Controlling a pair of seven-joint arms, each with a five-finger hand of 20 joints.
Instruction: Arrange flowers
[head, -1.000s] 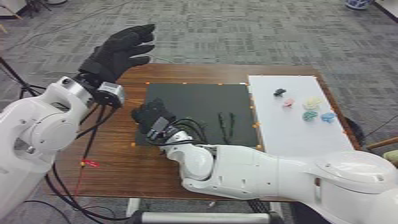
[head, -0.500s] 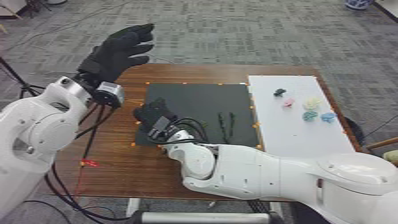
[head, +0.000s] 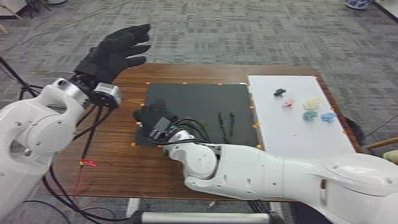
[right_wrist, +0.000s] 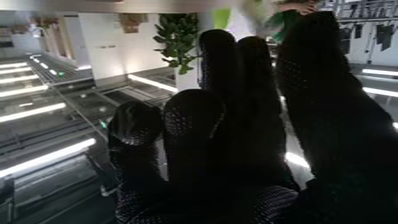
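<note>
Along the near edge of the worktop (head: 142, 175), the white right arm (head: 240, 160) crosses from the right toward the dark mat (head: 191, 95). Two dark stems (head: 233, 125) lie side by side near the mat's right edge, pointing toward its far edge. Near the mat's left edge is the right hand (head: 155, 115), its fingers closed around a green stem; whether it touches the mat, I cannot tell. Beyond, on the white board (head: 306, 140), a blue bloom (head: 328, 117) sits by the right edge, a green one (head: 310, 115) beside it, then yellow (head: 311, 103), pink (head: 289, 102) and, toward the far left corner, a dark one (head: 280, 92). Raised by the worktop's far left corner, the left hand (head: 114, 52) is relaxed and empty.

The step looks like placing a stem. Best to bring the fingertips low alongside one stem, release the held one and lift straight, as a sideways sweep could roll its neighbour. The wrist cables (head: 191, 125) hang near the stems and could snag them, so raise the wrist before crossing.
</note>
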